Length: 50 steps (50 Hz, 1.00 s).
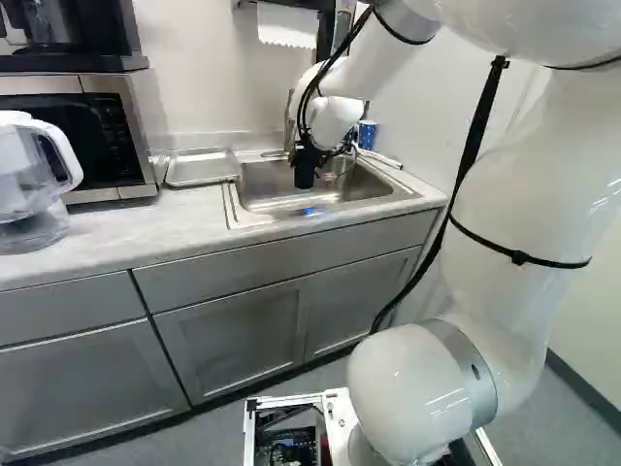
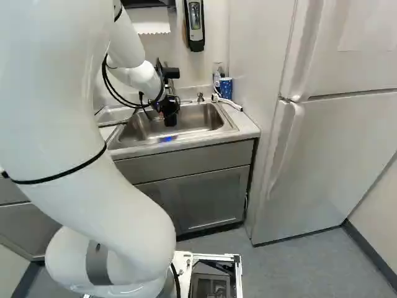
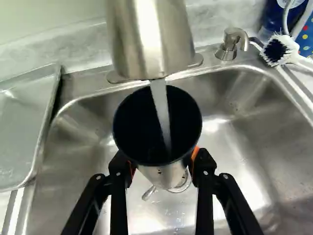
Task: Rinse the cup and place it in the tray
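You're at the rinsing step, claw point(image 3: 163, 162) grasping the cup point(image 3: 134, 127) over the sink point(image 3: 254, 147) as water point(image 3: 160, 103) pours in from the twelve-o'clock faucet point(image 3: 142, 39), so next you should likely tip it empty before heading for the ten-o'clock tray point(image 3: 22, 127).

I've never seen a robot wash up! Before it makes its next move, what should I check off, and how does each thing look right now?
1. Cup held from both sides by the fingers: ok.
2. Water from the faucet going into the cup: ok, the stream falls inside its mouth.
3. Water off, if the cup is to leave now: not ok, it is running.
4. Inside of the cup rinsed clean: cannot tell, it is too dark in there.
5. Tray in place beside the sink basin: ok.
6. Cup above the tray: not ok, it is over the basin.
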Available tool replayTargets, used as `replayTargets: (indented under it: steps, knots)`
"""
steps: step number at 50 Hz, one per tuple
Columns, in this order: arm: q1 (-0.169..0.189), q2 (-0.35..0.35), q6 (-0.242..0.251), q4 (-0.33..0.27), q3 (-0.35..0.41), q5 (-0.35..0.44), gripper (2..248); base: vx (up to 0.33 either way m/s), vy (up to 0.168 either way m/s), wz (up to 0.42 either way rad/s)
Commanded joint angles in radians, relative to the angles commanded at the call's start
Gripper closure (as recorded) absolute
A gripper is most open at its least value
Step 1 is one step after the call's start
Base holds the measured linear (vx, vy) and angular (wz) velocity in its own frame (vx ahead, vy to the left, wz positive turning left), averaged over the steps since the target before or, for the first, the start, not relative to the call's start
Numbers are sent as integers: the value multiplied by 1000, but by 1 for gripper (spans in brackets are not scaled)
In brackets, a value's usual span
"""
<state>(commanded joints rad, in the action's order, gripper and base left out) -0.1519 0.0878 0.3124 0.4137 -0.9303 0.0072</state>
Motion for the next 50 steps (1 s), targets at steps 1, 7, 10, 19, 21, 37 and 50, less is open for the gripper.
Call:
replayTargets:
  steps: [1, 7, 10, 19, 21, 37, 50]
  knots:
    - [-1, 0, 0, -4, 0, 0, 127, 0, 0, 0]
    - [-2, -1, 0, -31, 1, 0, 127, 0, 0, 0]
    - [-2, -1, 0, -39, 1, 0, 127, 0, 0, 0]
    - [-2, -1, 0, -39, 1, 0, 127, 0, 0, 0]
    - [-2, -1, 0, -39, 1, 0, 127, 0, 0, 0]
    - [-2, -1, 0, -39, 1, 0, 127, 0, 0, 0]
    - [-2, -1, 0, -39, 1, 0, 127, 0, 0, 0]
